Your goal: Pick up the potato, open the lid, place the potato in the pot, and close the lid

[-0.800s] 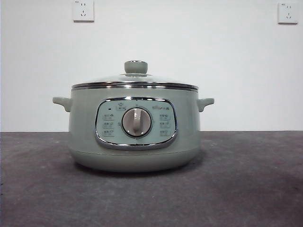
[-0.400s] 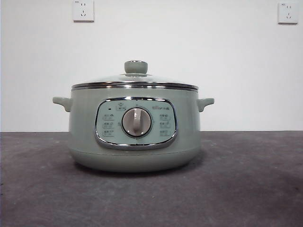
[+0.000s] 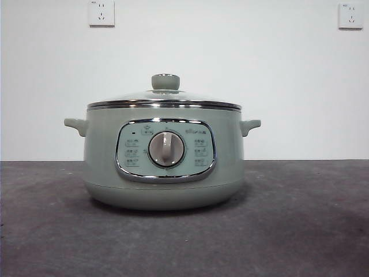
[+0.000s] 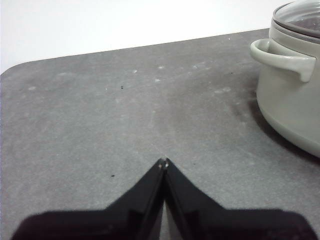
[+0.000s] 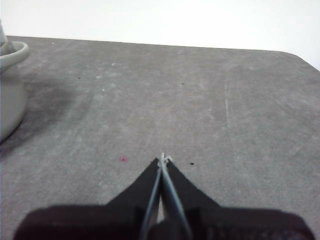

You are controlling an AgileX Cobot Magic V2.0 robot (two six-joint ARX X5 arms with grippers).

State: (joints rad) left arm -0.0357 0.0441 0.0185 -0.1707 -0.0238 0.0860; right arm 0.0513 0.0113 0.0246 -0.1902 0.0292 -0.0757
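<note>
The pale sage-green pot [image 3: 164,167] stands on the grey table in the middle of the front view, its dial facing the camera. The glass lid [image 3: 165,98] with its pale-green knob sits shut on the pot. The potato is not in view in any frame. My left gripper [image 4: 164,162] is shut and empty over bare table, with the pot [image 4: 292,100] off to one side. My right gripper [image 5: 163,159] is shut and empty over bare table, with only the pot's edge [image 5: 10,85] showing. Neither arm shows in the front view.
The grey table [image 3: 300,219] ends at a white wall with two sockets [image 3: 101,12] high up. The table's rounded corners show in both wrist views. A small pink speck [image 5: 123,159] lies on the table near my right gripper.
</note>
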